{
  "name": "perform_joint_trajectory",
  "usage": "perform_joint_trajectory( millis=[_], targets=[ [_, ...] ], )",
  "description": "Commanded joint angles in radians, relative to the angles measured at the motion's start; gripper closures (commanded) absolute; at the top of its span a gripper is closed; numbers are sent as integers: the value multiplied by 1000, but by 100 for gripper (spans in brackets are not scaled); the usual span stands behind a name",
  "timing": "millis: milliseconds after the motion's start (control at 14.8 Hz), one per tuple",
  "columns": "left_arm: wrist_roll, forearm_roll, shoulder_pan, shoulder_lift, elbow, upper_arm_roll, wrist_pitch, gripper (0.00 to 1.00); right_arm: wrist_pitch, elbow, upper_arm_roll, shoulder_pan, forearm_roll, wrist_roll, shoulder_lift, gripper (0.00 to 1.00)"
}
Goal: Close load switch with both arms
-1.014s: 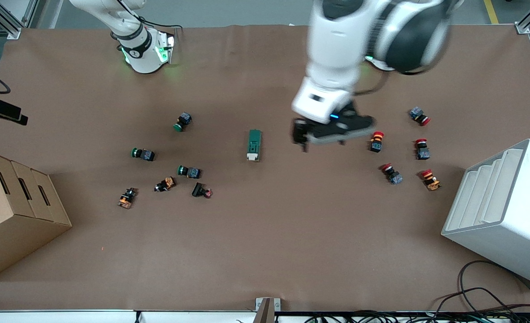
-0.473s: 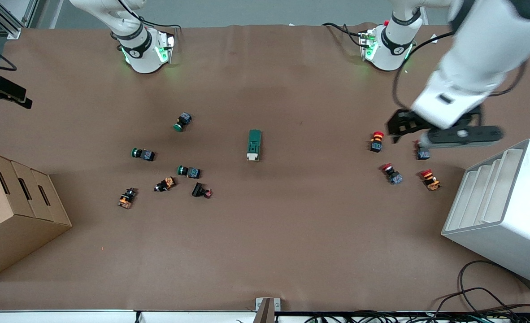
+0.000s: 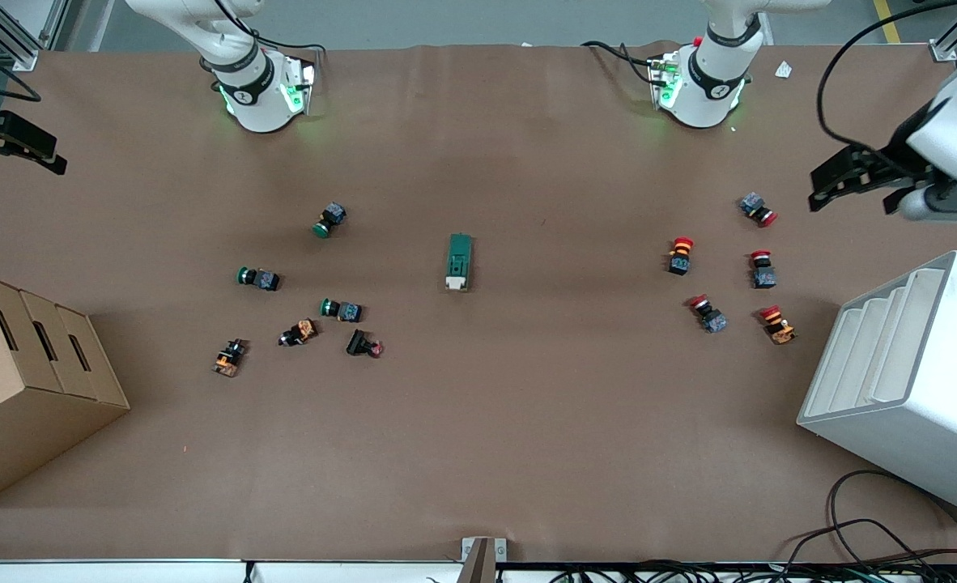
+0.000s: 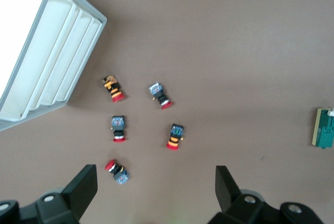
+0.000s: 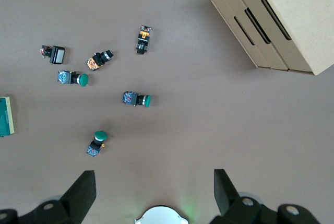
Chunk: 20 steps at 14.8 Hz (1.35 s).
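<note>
Since the earlier frame, left gripper (image 3: 851, 182) has swung to the front view's upper right edge, fingers spread; load switch (image 3: 459, 261) lies centre.

Left wrist view: switch at right edge.

Right wrist view: right gripper (image 5: 154, 195) spread, switch at left edge.

The brown paper-covered table (image 3: 478, 453) carries the dark-green load switch (image 3: 459, 261) near its middle. Toward the right arm's end lie green push-buttons (image 3: 259, 278), two orange-bodied ones and a cardboard box (image 3: 25, 380). Toward the left arm's end lie five red push-buttons (image 3: 679, 254) and a white stepped bin (image 3: 916, 380).
</note>
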Motion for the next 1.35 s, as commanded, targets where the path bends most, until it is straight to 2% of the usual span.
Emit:
perform_joint_trajectory(
  millis=[0, 135, 406, 879, 1285],
  targets=[
    [6, -17, 1, -117, -126, -3, 5, 0, 17, -15, 17, -9, -7, 12, -28, 0],
    [4, -11, 13, -142, -155, -9, 5, 0, 12, -6, 17, -9, -4, 12, -24, 0],
    [-9, 8, 15, -157, -152, -52, -1, 0, -2, 39, 17, -9, 1, 9, -5, 0],
    [-12, 48, 13, -146, -139, -52, 1, 0, -48, 134, 15, -9, 27, 50, 64, 0],
    [-15, 66, 15, -146, -125, -54, 1, 0, -51, 134, 15, -9, 33, 46, 66, 0]
  ],
)
